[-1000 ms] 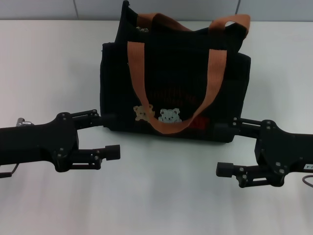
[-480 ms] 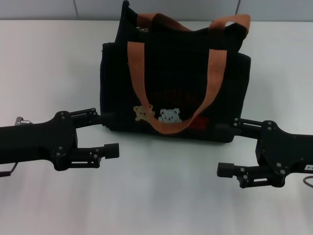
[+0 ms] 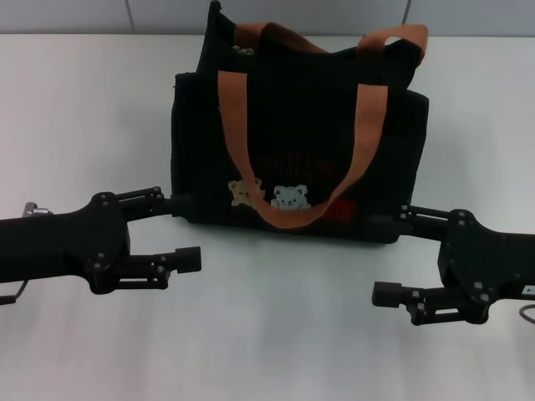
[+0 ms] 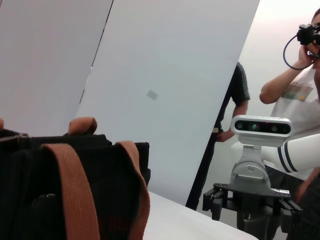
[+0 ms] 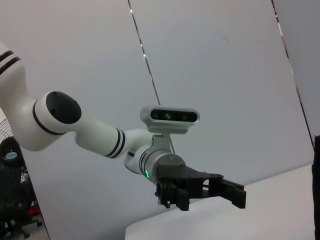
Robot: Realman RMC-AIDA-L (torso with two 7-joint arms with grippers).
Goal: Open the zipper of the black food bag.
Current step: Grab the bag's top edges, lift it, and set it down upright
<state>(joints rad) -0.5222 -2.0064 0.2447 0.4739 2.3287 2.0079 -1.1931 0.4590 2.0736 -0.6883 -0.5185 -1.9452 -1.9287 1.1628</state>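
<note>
The black food bag [image 3: 292, 142] stands upright at the table's middle back, its orange-brown handles draped over the front and its bear patches facing me. At the top left of the bag a small silvery pull marks the zipper [image 3: 244, 51]. My left gripper [image 3: 185, 231] is open, low beside the bag's lower left corner. My right gripper [image 3: 383, 259] is also open, by the lower right corner. Each one's far finger lies close to the bag; contact cannot be told. The left wrist view shows the bag [image 4: 45, 190] up close.
The white table [image 3: 276, 334] spreads in front of the bag and to both sides. In the left wrist view, people [image 4: 295, 95] stand beyond the table behind the right arm. A grey wall panel [image 3: 267, 12] runs along the back.
Both grippers have hardly moved. The bag has not moved.
</note>
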